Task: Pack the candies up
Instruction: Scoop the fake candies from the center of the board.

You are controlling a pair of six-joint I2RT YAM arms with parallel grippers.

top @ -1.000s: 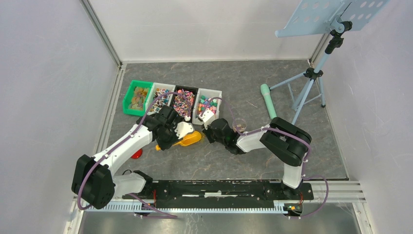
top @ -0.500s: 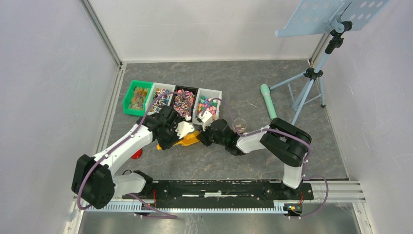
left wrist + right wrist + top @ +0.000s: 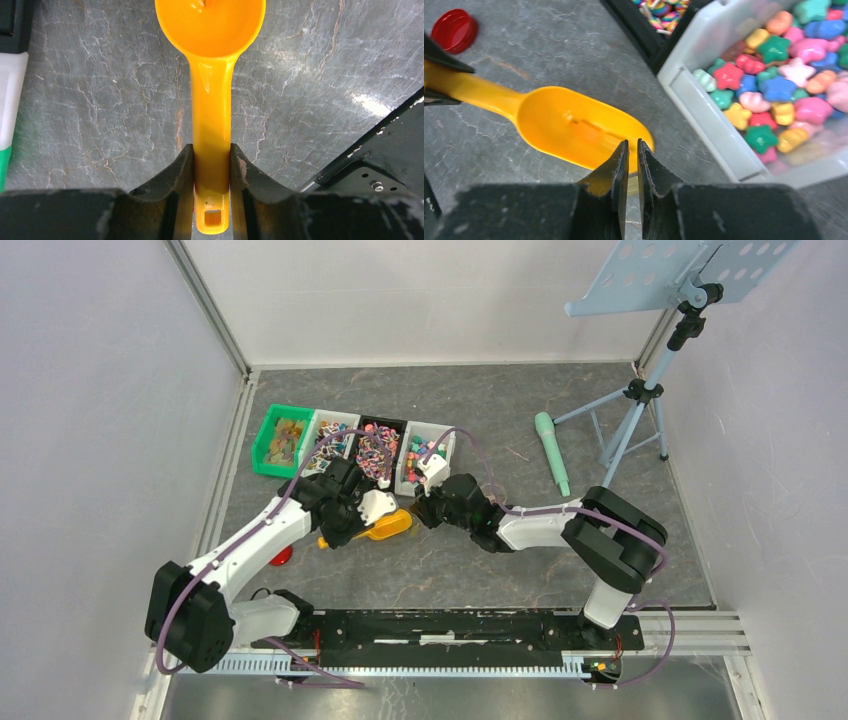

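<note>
The candies are small star and shell shapes in many colours, filling a white bin; more sit in the row of bins. An orange scoop lies low over the table just in front of them. My left gripper is shut on the scoop's handle. The scoop's bowl shows no candies. My right gripper has its jaws almost together, with nothing seen between them, tips at the bowl's front rim. From above, the right gripper meets the scoop's right end.
A red round lid lies left of the scoop, also the red lid in the right wrist view. A black bin adjoins the white one. A teal microphone and a stand's tripod occupy the back right.
The right arm has raised its gripper a little, still close to the scoop's front rim. The left gripper and scoop have stayed put.
</note>
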